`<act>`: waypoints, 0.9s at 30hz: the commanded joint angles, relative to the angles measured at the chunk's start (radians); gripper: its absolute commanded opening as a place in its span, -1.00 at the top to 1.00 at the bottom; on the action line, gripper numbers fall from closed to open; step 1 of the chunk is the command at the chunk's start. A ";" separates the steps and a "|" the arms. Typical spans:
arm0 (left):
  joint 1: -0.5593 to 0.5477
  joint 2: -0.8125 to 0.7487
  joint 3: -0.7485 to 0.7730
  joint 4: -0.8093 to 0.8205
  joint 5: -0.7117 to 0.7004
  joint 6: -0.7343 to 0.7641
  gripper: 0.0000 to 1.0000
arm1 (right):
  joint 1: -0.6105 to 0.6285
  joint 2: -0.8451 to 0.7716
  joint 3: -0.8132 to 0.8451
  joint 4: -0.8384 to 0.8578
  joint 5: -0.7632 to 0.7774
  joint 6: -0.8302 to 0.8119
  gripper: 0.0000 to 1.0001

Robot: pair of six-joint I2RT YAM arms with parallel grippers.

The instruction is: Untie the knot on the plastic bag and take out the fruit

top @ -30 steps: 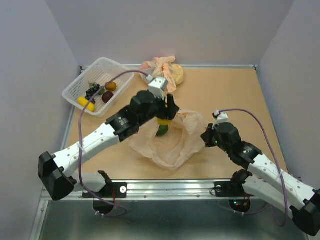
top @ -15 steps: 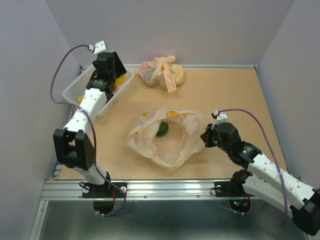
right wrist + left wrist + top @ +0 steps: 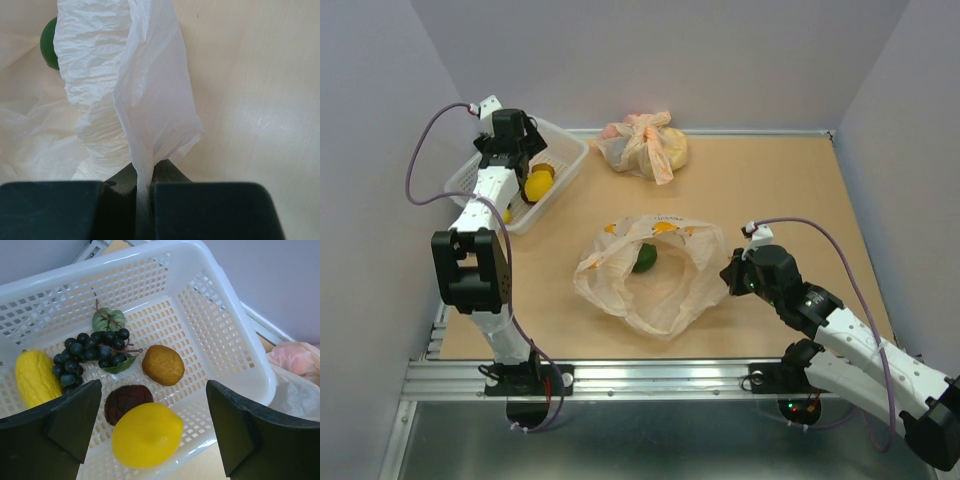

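Table: tan top; we see everything of the task resting on it.
Left arm: reaches to the far left corner. Its jaws stand wide apart over the basket and hold nothing.
Right arm: stretched to the bag's right edge. Its jaws are closed on a fold of the film, pinching it flat.
Plastic bag: mid-table, lying slack with its mouth spread open. We find no knot in it.
Basket: white, at the far left corner, well apart from the bag.
Second bag: tied, at the far edge, not ours to touch.
Fruit in basket: lemon directly beneath the open jaws, touching the plum. Kiwi, grapes and a long yellow piece lie close by.
Green fruit: the only piece we can see inside the bag, near its far rim.
Step in hand, as we judge it: send the left jaws for the green fruit. We would hold the right jaws firm and low so the mouth gapes. Then we would come down from above through the opening and close on the fruit alone. Loose film caught in the grip would drag the bag along.
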 commanded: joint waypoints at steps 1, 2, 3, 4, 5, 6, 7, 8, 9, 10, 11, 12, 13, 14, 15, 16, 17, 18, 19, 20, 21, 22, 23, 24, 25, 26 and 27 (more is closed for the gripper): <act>-0.007 -0.137 -0.033 0.012 0.035 -0.028 -0.94 | 0.004 -0.005 0.072 0.018 -0.008 -0.019 0.99; -0.007 -0.192 -0.061 0.018 0.041 -0.030 -0.94 | 0.004 -0.007 0.075 0.017 -0.008 -0.020 0.99; -0.007 -0.192 -0.086 0.023 0.047 -0.030 -0.94 | 0.004 -0.007 0.075 0.017 -0.007 -0.020 0.99; -0.015 -0.250 -0.134 0.027 0.055 -0.028 -0.94 | 0.004 -0.011 0.075 0.017 -0.002 -0.023 0.99; -0.025 -0.280 -0.158 0.027 0.062 -0.023 -0.94 | 0.004 -0.013 0.077 0.017 0.002 -0.023 0.99; -0.041 -0.342 -0.181 0.027 0.064 -0.011 -0.94 | 0.004 -0.021 0.077 0.017 0.007 -0.022 0.99; -0.082 -0.376 -0.223 0.026 0.070 0.002 -0.92 | 0.004 -0.022 0.077 0.017 0.013 -0.023 0.99; -0.117 -0.410 -0.242 0.024 0.065 0.015 -0.87 | 0.004 -0.025 0.080 0.017 0.013 -0.023 0.99; -0.151 -0.442 -0.260 0.021 0.059 0.026 -0.85 | 0.004 -0.025 0.080 0.017 0.013 -0.023 0.99; -0.186 -0.509 -0.293 0.013 0.056 0.050 -0.82 | 0.004 -0.025 0.080 0.017 0.013 -0.023 0.99; -0.238 -0.539 -0.305 0.007 0.047 0.059 -0.80 | 0.004 -0.022 0.081 0.017 0.013 -0.022 0.99; -0.328 -0.568 -0.319 -0.002 0.041 0.061 -0.76 | 0.005 -0.022 0.081 0.017 0.013 -0.022 0.99; -0.387 -0.620 -0.345 -0.016 0.042 0.073 -0.71 | 0.005 -0.024 0.081 0.017 0.015 -0.020 0.99; -0.485 -0.642 -0.357 -0.023 0.039 0.070 -0.67 | 0.004 -0.021 0.084 0.017 0.015 -0.020 0.99; -0.539 -0.681 -0.385 -0.039 0.041 0.060 -0.67 | 0.004 -0.019 0.083 0.017 0.015 -0.020 0.99; -0.580 -0.697 -0.400 -0.043 0.051 0.041 -0.66 | 0.004 -0.018 0.083 0.017 0.015 -0.019 0.99; -0.622 -0.714 -0.414 -0.046 0.080 0.009 -0.66 | 0.005 -0.016 0.083 0.017 0.018 -0.020 0.99; -0.719 -0.737 -0.428 -0.046 0.084 -0.009 -0.63 | 0.004 -0.015 0.081 0.017 0.018 -0.017 0.99; -0.868 -0.740 -0.451 -0.045 0.076 -0.023 -0.63 | 0.004 -0.019 0.080 0.017 0.018 -0.015 0.99; -0.913 -0.731 -0.452 -0.045 0.072 -0.016 -0.63 | 0.004 -0.021 0.077 0.018 0.019 -0.014 0.99; -0.959 -0.719 -0.448 -0.045 0.078 0.001 -0.63 | 0.004 -0.024 0.078 0.017 0.021 -0.011 0.99; -1.023 -0.681 -0.430 -0.056 0.070 0.048 -0.63 | 0.004 -0.024 0.075 0.017 0.016 -0.011 0.99; -1.059 -0.656 -0.420 -0.068 0.056 0.071 -0.63 | 0.002 -0.025 0.075 0.017 0.016 -0.008 0.99; -1.079 -0.628 -0.410 -0.083 0.044 0.088 -0.63 | 0.004 -0.030 0.073 0.017 0.013 -0.006 0.99; -1.098 -0.569 -0.384 -0.114 0.035 0.119 -0.63 | 0.004 -0.033 0.072 0.017 0.012 -0.003 0.99; -1.117 -0.539 -0.371 -0.126 0.027 0.130 -0.63 | 0.005 -0.036 0.073 0.017 0.012 -0.003 0.99; -1.144 -0.510 -0.362 -0.134 0.006 0.138 -0.63 | 0.005 -0.041 0.072 0.017 0.012 0.003 0.99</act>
